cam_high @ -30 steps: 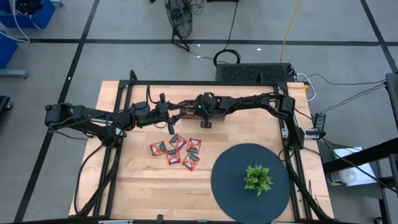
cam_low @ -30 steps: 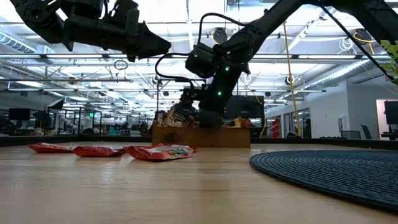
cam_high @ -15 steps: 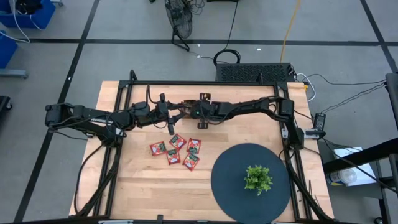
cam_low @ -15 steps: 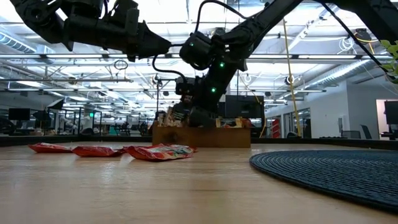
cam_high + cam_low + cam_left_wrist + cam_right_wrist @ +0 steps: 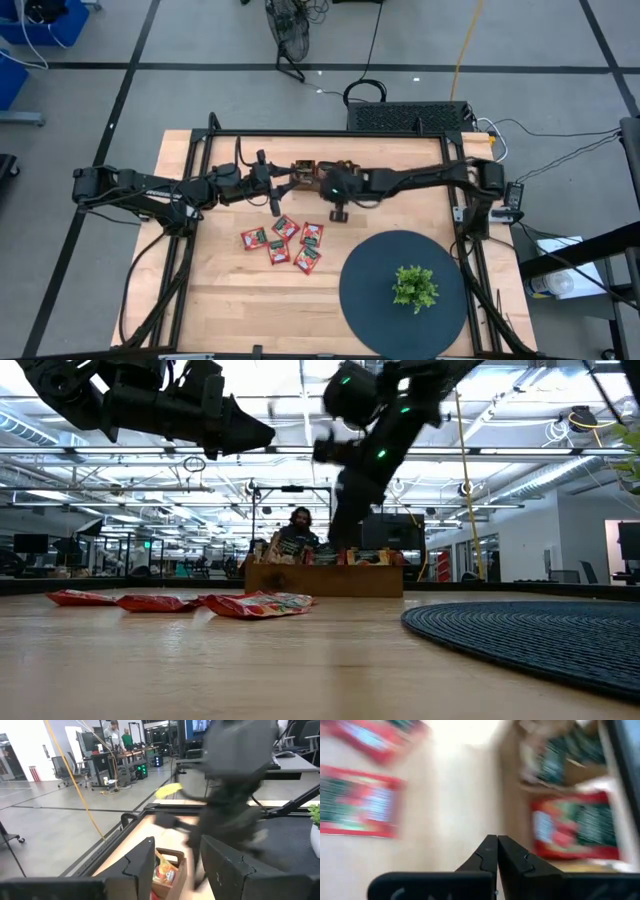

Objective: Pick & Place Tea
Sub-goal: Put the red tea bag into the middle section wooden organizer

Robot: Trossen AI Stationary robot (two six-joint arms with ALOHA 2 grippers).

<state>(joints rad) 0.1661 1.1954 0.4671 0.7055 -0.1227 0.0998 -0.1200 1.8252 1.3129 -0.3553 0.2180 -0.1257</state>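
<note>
Several red tea sachets [image 5: 283, 241] lie flat on the wooden table, spread near its middle; the low view shows them [image 5: 180, 601] in a row. More sachets [image 5: 572, 827] sit in the brown wooden tray [image 5: 312, 170] at the far side. My right gripper [image 5: 338, 212] hangs shut over the bare wood between tray and loose sachets [image 5: 357, 802], holding nothing. My left gripper [image 5: 277, 207] hovers open just left of the tray [image 5: 167, 870], above the table.
A dark round mat [image 5: 370, 300] with a small green plant [image 5: 414, 287] fills the near right of the table. Black frame rails run along the table's edges. A person [image 5: 297, 530] shows in the room behind the tray.
My right gripper has risen from the tray and swung toward the table's near edge and slightly right, moving fast. The left arm and the loose sachets have stayed where they were.
</note>
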